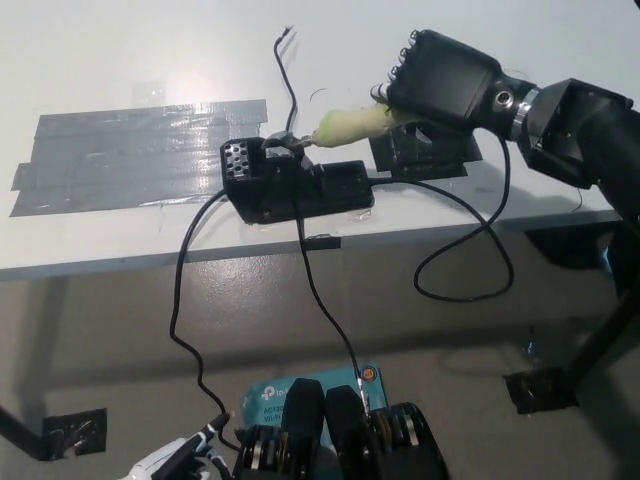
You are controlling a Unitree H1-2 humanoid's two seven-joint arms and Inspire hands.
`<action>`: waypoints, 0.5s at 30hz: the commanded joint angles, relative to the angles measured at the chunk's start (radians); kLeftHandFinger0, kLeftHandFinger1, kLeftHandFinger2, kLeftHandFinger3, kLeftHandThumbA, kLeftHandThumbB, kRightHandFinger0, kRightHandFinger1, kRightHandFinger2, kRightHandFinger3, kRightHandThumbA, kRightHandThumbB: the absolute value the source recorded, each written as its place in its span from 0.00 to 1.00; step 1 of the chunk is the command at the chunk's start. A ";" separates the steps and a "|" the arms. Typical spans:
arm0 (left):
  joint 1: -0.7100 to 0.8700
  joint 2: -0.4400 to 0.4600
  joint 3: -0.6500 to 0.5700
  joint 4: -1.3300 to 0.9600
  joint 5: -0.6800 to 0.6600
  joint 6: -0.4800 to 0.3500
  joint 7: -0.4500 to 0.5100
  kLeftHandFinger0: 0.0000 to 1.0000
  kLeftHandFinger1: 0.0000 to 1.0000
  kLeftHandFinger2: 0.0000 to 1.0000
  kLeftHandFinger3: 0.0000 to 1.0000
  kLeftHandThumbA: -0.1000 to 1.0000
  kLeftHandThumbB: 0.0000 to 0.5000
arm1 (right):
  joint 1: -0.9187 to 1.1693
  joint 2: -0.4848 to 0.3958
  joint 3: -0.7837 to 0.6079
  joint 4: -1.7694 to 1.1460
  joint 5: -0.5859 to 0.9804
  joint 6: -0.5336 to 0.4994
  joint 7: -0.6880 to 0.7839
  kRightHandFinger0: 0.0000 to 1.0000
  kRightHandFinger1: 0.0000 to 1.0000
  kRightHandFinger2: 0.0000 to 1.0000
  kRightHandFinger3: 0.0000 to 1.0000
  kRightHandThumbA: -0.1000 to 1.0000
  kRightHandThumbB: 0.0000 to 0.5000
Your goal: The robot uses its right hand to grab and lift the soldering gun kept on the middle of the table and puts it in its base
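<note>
- The black right hand (440, 80) sits at about 1 o'clock in the head view, over the white tabletop (120, 60), its fingers wrapped around the rear of the soldering gun (350, 124).
- The gun is held above the tabletop, not lying on it; its pale yellow-green handle juts out of the hand toward 8 o'clock.
- The gun's long axis runs from 2 o'clock at the hand down to 8 o'clock at the metal tip, which looks to be touching or just above the holder at the top of the base (295, 188).
- The base lies at 8 o'clock from the hand, near the tabletop's front edge; the right hand is by far the nearer one.
- Judgement: the coming move turns on sliding the gun along its own axis, tip first, into the holder.
- The base is a dark, blocky, matte box with a small perforated patch at its left end; whether the tip is already seated cannot be told.
- A thin black cable (470, 250) loops off the tabletop's front edge at 4 o'clock; another runs down from the base.
- Grey tape (130, 160), wrinkled and dull, lies flat at 9 o'clock of the base.
- The white left hand (175, 462) is moving at 7 o'clock, low in view; its fingers' state cannot be told.
</note>
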 commanded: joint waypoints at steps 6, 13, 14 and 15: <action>0.003 -0.004 -0.012 -0.035 0.014 0.009 0.008 0.00 0.00 0.08 0.34 1.00 1.00 | -0.029 0.017 -0.005 0.020 -0.019 0.010 -0.113 0.00 0.00 0.04 0.43 0.04 0.60; 0.006 -0.020 -0.013 -0.051 0.019 0.034 0.022 0.00 0.00 0.08 0.35 1.00 1.00 | -0.019 0.059 -0.023 0.079 0.020 0.020 -0.089 0.00 0.00 0.06 0.44 0.00 0.62; 0.006 -0.022 -0.015 -0.053 0.021 0.037 0.023 0.00 0.00 0.08 0.35 1.00 1.00 | -0.016 0.059 -0.025 0.077 0.019 0.022 -0.089 0.00 0.00 0.06 0.44 0.00 0.61; 0.007 -0.022 -0.018 -0.060 0.023 0.045 0.020 0.00 0.00 0.07 0.34 1.00 1.00 | -0.024 0.057 -0.003 0.072 -0.016 0.042 -0.072 0.00 0.00 0.11 0.48 0.01 0.62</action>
